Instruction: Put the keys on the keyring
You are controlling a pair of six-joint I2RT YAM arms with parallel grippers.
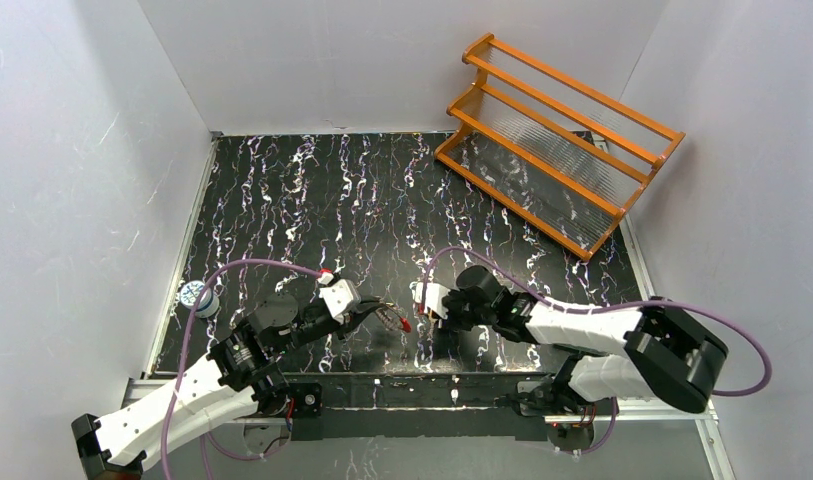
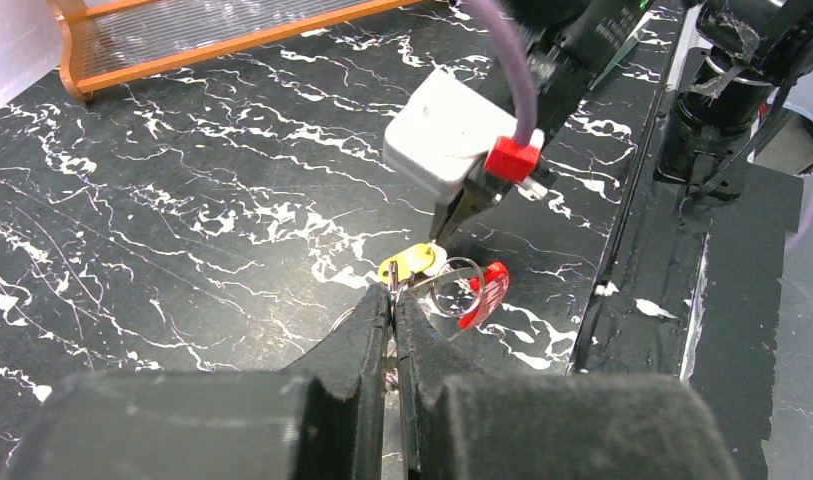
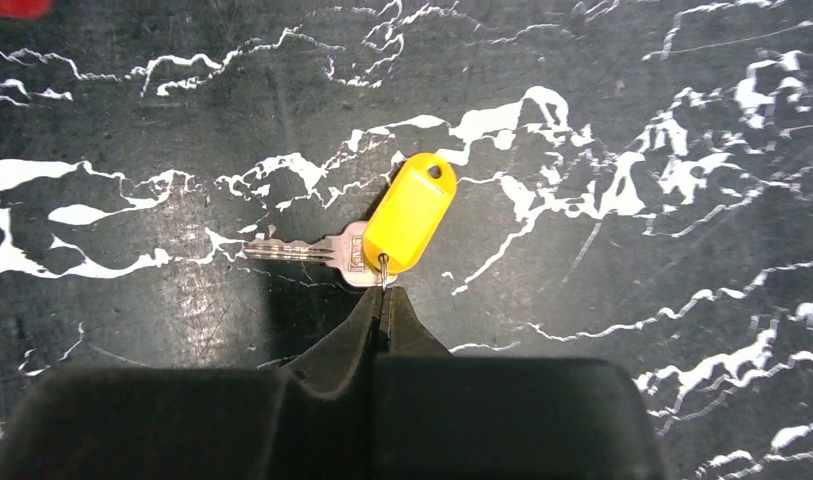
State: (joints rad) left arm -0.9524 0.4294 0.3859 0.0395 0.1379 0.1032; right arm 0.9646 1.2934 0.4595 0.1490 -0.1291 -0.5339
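Yellow oval tag (image 3: 410, 212) overlaps flat silvery key (image 3: 317, 252) on marbled tabletop (image 3: 602, 110).

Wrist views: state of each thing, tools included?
left tool: shut on keyring.
right tool: shut on yellow-tagged key, at its link.
keyring: held by left tool, no key visible on it.
yellow-tagged key: lying flat, not on the keyring.
orange rack: standing, far right corner.

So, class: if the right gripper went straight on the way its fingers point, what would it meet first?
The yellow tag: the right gripper, shut, has its tips at the tag's near end, where the silver key joins it. Behind them lies the table; depth is unclear.
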